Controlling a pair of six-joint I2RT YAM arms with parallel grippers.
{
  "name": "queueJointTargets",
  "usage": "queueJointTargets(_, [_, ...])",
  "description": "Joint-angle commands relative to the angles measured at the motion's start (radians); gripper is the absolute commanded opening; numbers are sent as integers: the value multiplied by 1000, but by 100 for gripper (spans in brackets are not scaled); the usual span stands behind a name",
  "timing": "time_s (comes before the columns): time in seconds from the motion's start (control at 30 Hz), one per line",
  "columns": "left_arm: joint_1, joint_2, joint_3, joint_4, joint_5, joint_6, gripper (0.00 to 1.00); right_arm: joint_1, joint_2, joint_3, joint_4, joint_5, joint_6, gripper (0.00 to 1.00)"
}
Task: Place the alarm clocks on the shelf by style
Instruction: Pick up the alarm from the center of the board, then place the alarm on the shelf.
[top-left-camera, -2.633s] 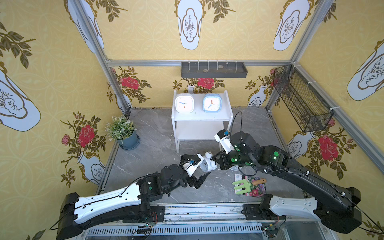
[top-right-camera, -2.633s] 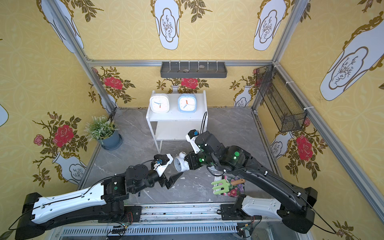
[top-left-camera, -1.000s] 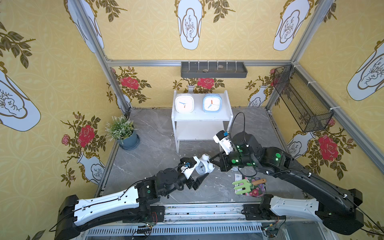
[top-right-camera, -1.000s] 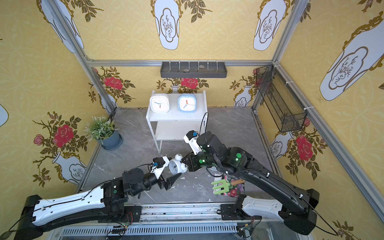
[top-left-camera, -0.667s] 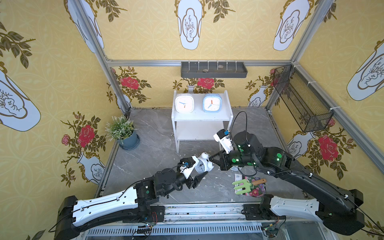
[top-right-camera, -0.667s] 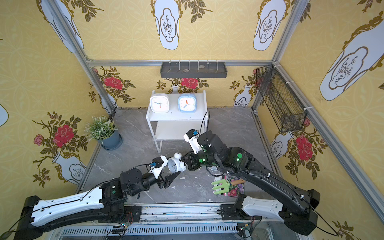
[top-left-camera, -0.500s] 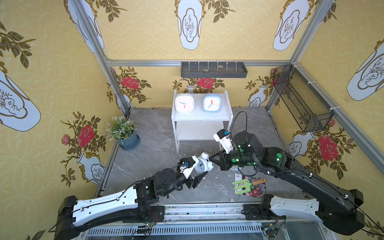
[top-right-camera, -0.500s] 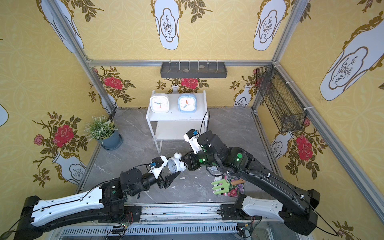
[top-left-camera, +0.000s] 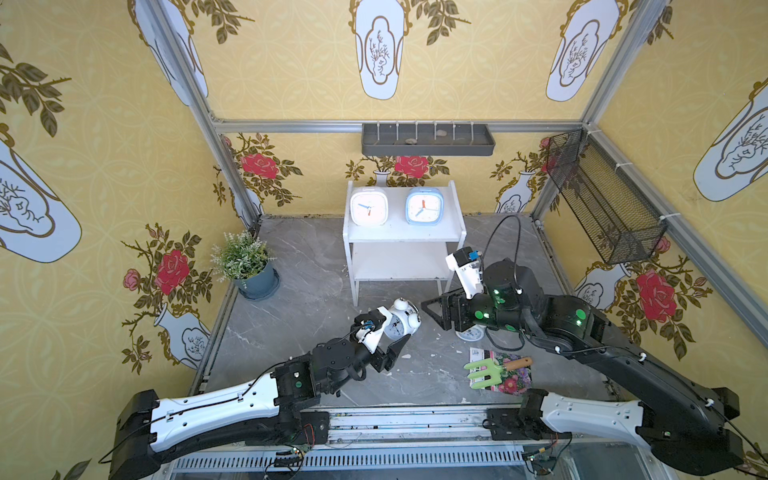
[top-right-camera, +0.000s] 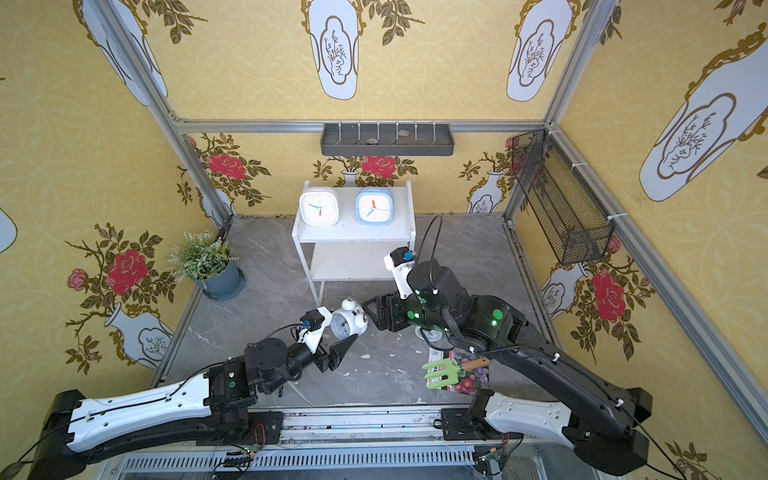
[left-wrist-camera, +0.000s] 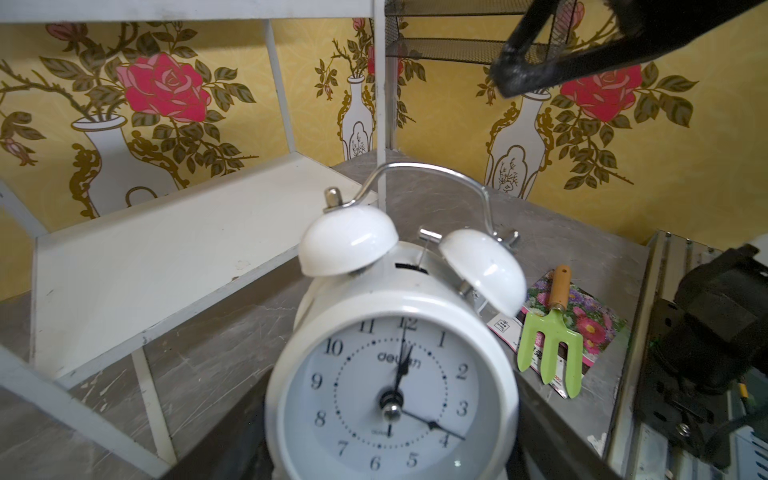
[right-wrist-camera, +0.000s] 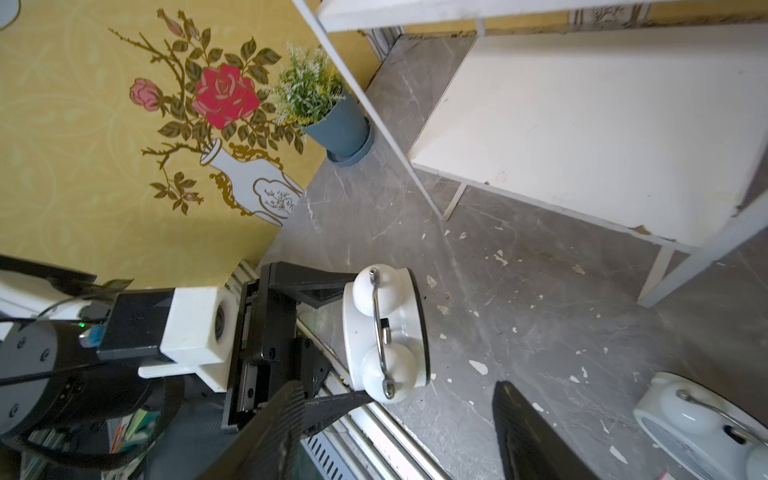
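Black jaws of your left gripper (right-wrist-camera: 360, 343) now pinch the white twin-bell clock (top-left-camera: 400, 322) alone, just in front of the shelf's (top-left-camera: 399, 262) bare lower board, since your right gripper (top-left-camera: 434, 316) beside it has just spread its jaws and let go, so the handover looks done.

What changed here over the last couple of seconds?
The left gripper closed on the twin-bell clock; the right gripper opened and let it go. The white square clock and blue square clock on the shelf and the other twin-bell clock on the floor stayed put.
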Motion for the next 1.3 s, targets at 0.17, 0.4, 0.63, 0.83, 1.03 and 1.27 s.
queueJointTargets(0.17, [1,83,-7,179,-324,-118,59,1,-69,-66,-1,148,4,65])
queueJointTargets(0.4, [3,178,5,341,-464,-43,60,12,-167,-151,58,186,-3,58])
queueJointTargets(0.63, [20,230,-2,444,-491,-28,59,12,-215,-216,53,223,17,53])
queueJointTargets(0.83, [53,237,-11,457,-457,-75,61,12,-261,-239,68,240,10,54])
queueJointTargets(1.03, [81,258,15,457,-428,-42,60,12,-259,-263,87,241,5,53])
queueJointTargets(1.27, [153,271,28,462,-375,-49,60,12,-254,-264,116,226,-2,52])
